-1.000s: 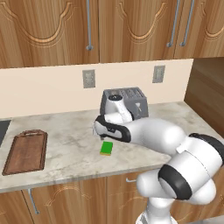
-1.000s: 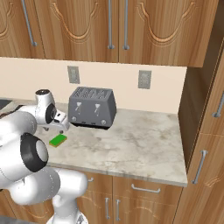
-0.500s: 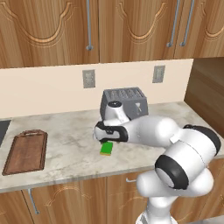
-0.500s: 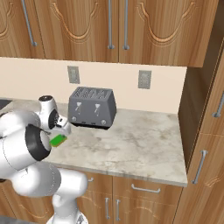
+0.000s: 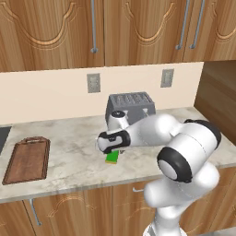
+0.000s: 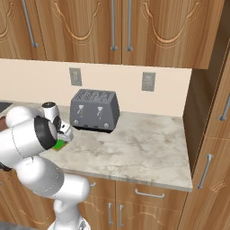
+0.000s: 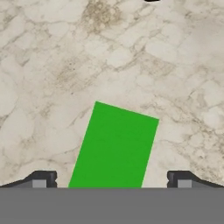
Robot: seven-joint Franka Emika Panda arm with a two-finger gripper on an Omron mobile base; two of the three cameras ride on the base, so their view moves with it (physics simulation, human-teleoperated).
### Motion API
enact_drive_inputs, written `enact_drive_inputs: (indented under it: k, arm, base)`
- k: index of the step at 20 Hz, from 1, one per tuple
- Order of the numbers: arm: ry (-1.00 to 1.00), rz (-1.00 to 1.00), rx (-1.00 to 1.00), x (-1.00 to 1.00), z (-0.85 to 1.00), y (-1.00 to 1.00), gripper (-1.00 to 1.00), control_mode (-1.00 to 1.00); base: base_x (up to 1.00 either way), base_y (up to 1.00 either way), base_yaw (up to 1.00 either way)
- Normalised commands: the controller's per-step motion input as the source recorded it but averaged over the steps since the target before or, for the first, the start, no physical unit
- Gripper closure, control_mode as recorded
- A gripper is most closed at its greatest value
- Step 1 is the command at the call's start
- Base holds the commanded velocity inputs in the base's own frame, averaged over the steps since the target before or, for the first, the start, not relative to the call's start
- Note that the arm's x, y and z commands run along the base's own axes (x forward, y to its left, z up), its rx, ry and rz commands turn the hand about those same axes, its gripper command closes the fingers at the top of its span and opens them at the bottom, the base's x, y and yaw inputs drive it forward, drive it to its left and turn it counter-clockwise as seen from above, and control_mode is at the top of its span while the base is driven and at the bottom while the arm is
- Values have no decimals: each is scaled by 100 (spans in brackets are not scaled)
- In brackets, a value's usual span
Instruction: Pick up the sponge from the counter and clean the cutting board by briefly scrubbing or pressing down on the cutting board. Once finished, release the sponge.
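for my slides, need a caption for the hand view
Open gripper poised over the green sponge lying on the marbled counter, fingertips either side.

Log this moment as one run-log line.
phase: approach | gripper: open, above sponge | sponge: flat on counter, not grasped | cutting board: untouched
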Motion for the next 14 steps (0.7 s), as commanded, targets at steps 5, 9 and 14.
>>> enact_drive_inputs:
  k: [5,9,14]
  arm:
    - [0,-3,0,18,-16,15,-100,-100]
    - [1,0,0,2,-11,0,-100,-100]
    - [0,0,1,0,-12,-6,-100,-100]
  base:
    - [0,0,0]
    - [0,0,0]
    - [0,0,0]
